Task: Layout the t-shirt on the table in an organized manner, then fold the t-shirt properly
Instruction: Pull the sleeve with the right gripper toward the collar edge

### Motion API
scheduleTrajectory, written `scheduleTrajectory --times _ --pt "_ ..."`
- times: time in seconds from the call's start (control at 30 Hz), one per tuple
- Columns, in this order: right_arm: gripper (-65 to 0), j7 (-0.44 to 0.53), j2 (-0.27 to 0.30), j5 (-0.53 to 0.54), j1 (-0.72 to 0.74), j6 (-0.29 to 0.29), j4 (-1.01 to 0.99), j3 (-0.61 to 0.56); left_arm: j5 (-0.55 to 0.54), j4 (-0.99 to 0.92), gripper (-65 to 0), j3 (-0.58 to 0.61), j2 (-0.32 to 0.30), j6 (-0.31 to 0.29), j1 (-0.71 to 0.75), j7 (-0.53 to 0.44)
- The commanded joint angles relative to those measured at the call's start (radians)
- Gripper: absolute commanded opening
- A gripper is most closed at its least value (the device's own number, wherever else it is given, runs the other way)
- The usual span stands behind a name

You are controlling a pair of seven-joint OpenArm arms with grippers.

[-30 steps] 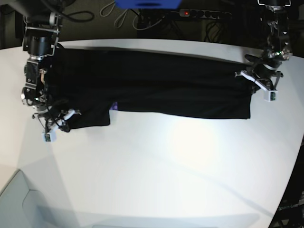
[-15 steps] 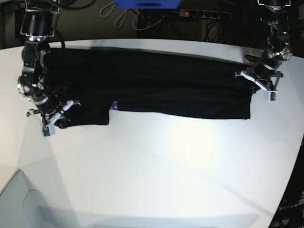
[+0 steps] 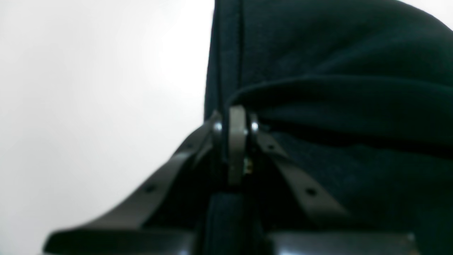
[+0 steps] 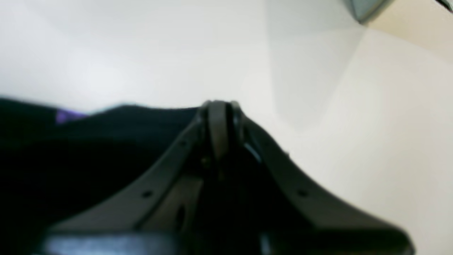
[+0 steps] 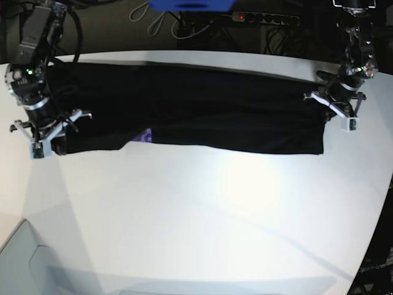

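The black t-shirt (image 5: 196, 104) lies stretched in a long band across the far half of the white table (image 5: 202, 221). A small purple patch of print (image 5: 145, 136) shows at its near edge. My right gripper (image 5: 52, 138), at the base view's left, is shut on the shirt's near-left corner. In the right wrist view its fingertips (image 4: 219, 106) meet over the black cloth (image 4: 88, 141), with the purple patch (image 4: 65, 115) to the left. My left gripper (image 5: 334, 106), at the base view's right, is shut on the shirt's right end. Its closed fingers (image 3: 235, 120) pinch a fold of the cloth (image 3: 336, 53).
A power strip (image 5: 264, 18) with cables and a blue object (image 5: 190, 5) sit behind the table's back edge. The table's curved edge (image 5: 377, 209) runs down the right side. A grey surface (image 5: 18, 264) lies below the near-left corner.
My right gripper has risen with the shirt's corner, drawing the hanging left flap out straighter. The left arm has stayed still.
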Motion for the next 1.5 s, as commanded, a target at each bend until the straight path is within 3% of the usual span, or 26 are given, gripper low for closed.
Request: scheduleTrajectory --times 0.0,0.4,1.17,1.3,1.47 --pt "-65.0 0.022 0.002 0.007 -0.013 -0.002 0.033 0.005 0.026 -0.004 -64.4 0.0 -0.008 0.01 0.009 0.056" --pt "-65.0 0.03 0.001 0.007 -0.202 -0.002 0.045 0.031 0.026 -0.004 -64.4 0.0 -0.008 0.01 0.009 0.056" --pt "-65.0 0.03 0.001 0.007 -0.171 -0.002 -0.153 0.042 0.026 0.004 -64.4 -0.001 -0.009 0.01 0.009 0.056" --pt "-65.0 0.03 0.001 0.007 -0.165 -0.001 -0.188 0.041 0.026 0.007 -58.2 -0.001 -0.009 0.009 0.009 0.056" --pt "-65.0 0.03 0.001 0.007 -0.145 -0.001 -0.214 0.041 0.026 0.047 -42.8 -0.001 -0.009 0.009 0.018 0.056"
